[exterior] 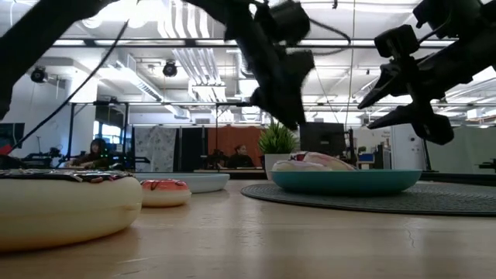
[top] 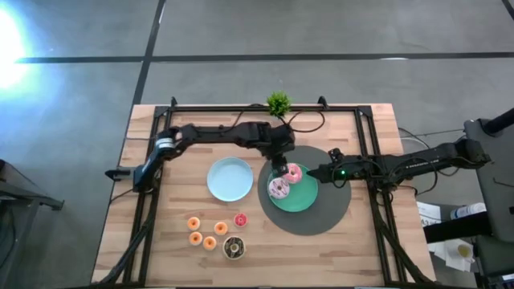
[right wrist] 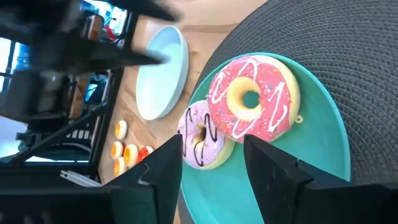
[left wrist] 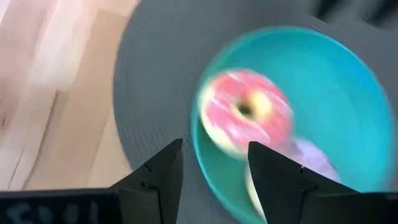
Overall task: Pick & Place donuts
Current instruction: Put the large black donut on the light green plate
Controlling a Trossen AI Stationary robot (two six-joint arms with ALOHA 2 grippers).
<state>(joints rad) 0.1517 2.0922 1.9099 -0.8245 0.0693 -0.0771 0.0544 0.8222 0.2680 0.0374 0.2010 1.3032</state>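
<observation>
Green plate [right wrist: 323, 168]: pink donut [right wrist: 252, 98] beyond parted right fingers [right wrist: 163, 171].

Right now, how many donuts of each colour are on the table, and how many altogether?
Pink icing: 1
Pale pink icing: 1
Chocolate icing: 1
Small orange: 4
Small red: 1
Total: 8
</observation>
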